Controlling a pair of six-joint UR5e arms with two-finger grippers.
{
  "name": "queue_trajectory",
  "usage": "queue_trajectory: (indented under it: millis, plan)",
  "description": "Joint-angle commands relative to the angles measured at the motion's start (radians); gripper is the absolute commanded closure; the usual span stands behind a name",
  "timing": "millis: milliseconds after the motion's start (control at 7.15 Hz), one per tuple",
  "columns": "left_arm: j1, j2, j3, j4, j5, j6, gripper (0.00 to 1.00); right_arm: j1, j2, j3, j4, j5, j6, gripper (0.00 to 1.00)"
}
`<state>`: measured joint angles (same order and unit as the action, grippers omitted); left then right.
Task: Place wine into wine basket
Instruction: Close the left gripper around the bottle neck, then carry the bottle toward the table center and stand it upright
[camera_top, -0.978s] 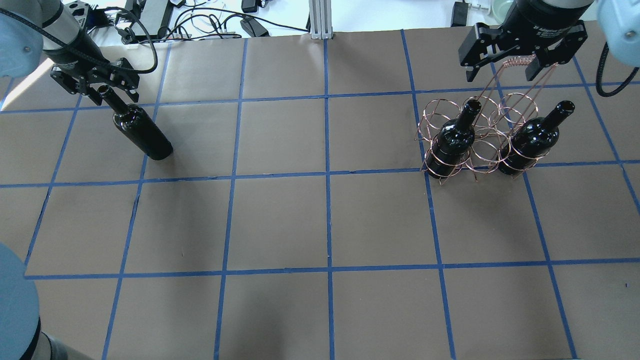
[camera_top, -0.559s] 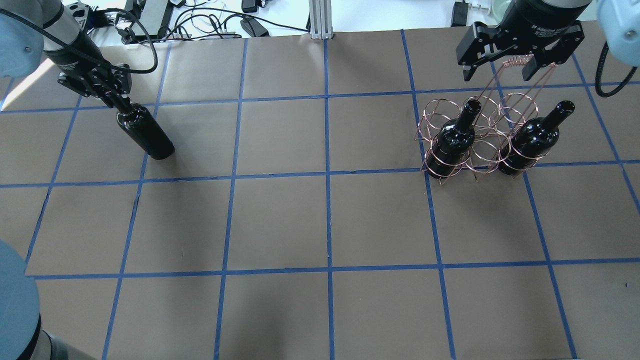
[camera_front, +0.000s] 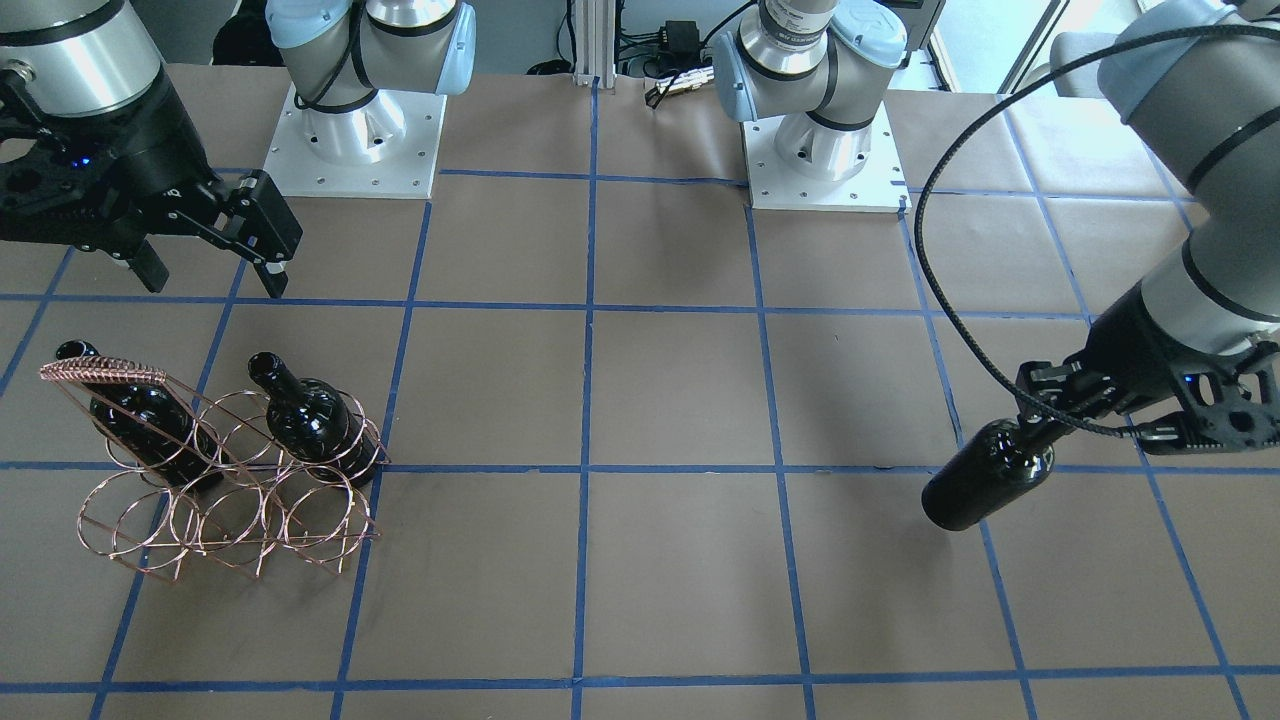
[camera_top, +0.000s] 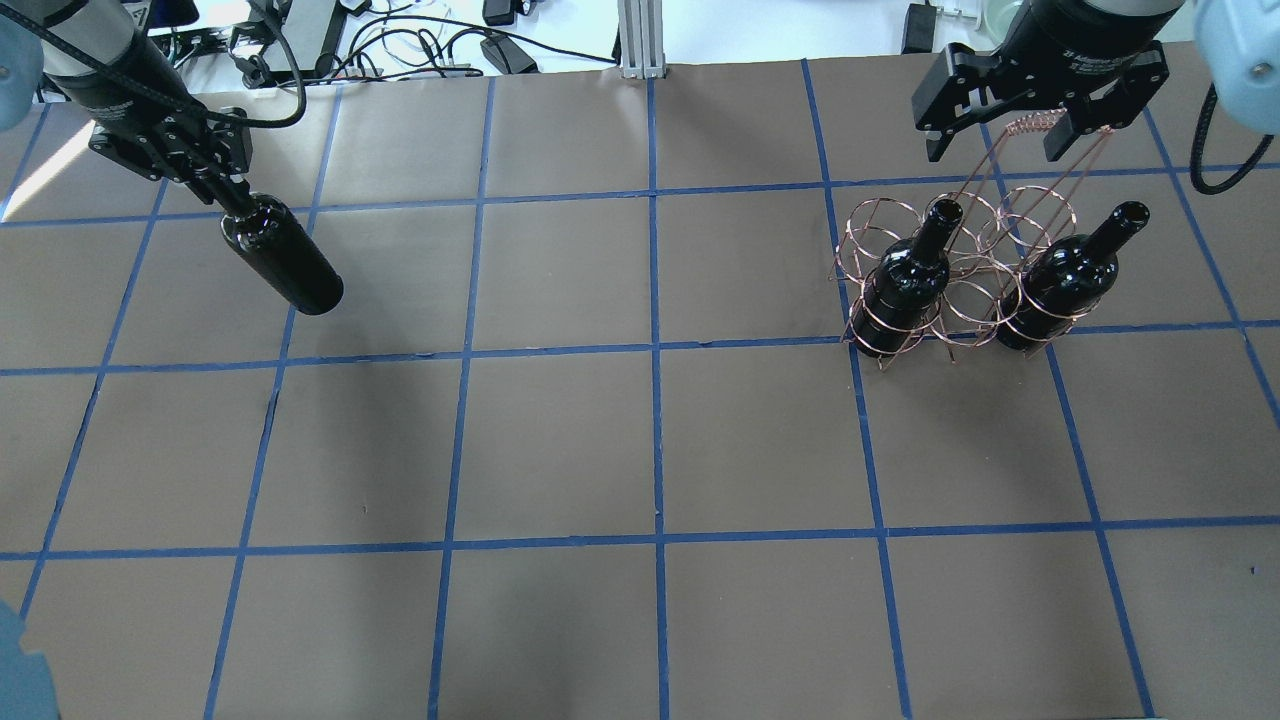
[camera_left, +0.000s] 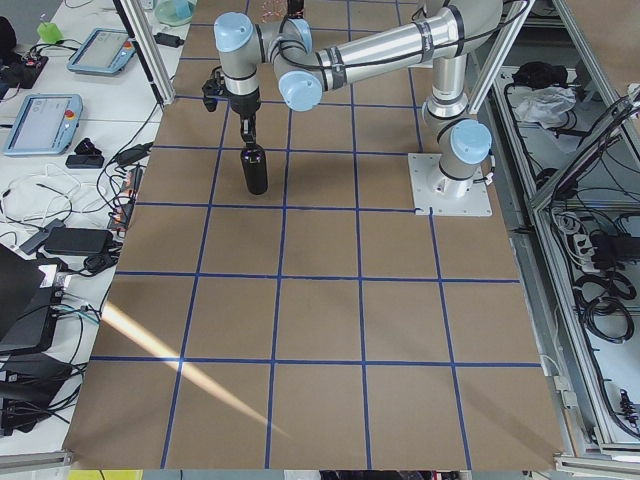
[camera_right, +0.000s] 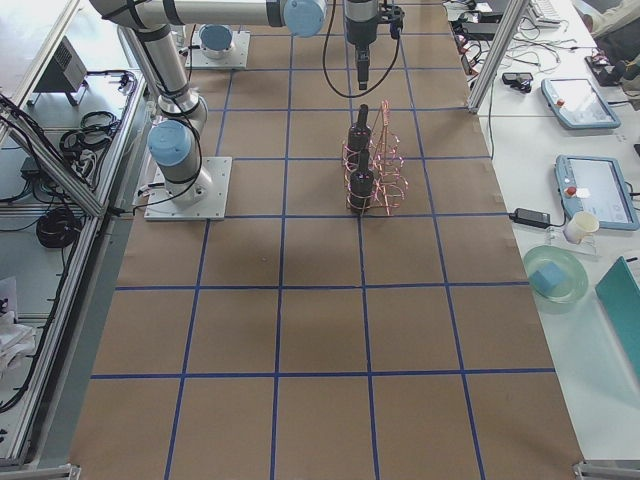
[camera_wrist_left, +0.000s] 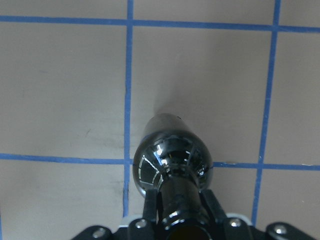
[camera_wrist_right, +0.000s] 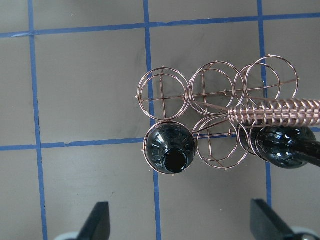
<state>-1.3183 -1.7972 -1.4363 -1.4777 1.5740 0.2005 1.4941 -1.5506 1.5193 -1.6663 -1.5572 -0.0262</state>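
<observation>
My left gripper (camera_top: 228, 188) is shut on the neck of a glossy near-black wine bottle (camera_top: 282, 256) at the far left of the table. In the left wrist view the bottle (camera_wrist_left: 172, 161) hangs straight below the fingers (camera_wrist_left: 150, 206). It also shows in the front view (camera_front: 985, 488). The copper wire wine basket (camera_top: 962, 268) stands at the far right with two look-alike bottles (camera_top: 905, 275) (camera_top: 1065, 275) in its near row. My right gripper (camera_top: 995, 150) is open and empty above the basket's coiled handle (camera_wrist_right: 280, 111).
The brown table carries a grid of blue tape lines (camera_top: 655, 350). Cables and power bricks (camera_top: 400, 40) lie beyond the far edge. An aluminium post (camera_top: 640, 35) stands at the far middle. The two arm bases (camera_front: 355, 130) (camera_front: 825, 150) sit at the robot's side.
My left gripper was open around the bottle's neck and has shut on it. It has then shifted slightly up and left in the overhead view, with the bottle. The right gripper has barely moved.
</observation>
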Motion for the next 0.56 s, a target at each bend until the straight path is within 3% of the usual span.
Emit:
queue_trajectory:
  millis: [0,419]
  plan:
    - [-0.135,0.102,-0.05,-0.073,-0.002,-0.211,1.0,0.0,0.001,0.001,0.0,-0.001,-0.001,0.0]
    - [-0.286,0.203,-0.272,-0.02,-0.011,-0.41,1.0,0.0,0.0,0.001,-0.001,0.002,0.002,0.0]
